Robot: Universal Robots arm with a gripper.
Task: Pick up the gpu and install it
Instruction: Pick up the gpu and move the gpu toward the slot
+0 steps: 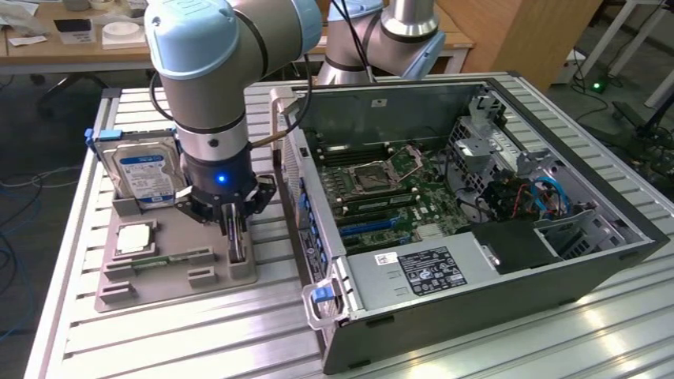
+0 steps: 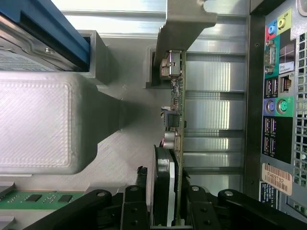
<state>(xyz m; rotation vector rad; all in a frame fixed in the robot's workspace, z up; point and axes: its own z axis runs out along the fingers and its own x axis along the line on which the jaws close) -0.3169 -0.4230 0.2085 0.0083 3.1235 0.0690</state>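
Gpu (image 2: 178, 120) stands on edge in its slot of the grey fixture tray (image 1: 158, 288), just beside the open computer case (image 1: 506, 300), so you can reach it from above. Your gripper (image 1: 234, 233) straddles it; whether it is clamped, you cannot tell.

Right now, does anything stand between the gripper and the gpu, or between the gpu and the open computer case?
Nothing visible separates gripper and gpu: the gripper straddles the card, standing on edge in the grey tray. Between tray and motherboard rises the case's rear wall; the case is open above.
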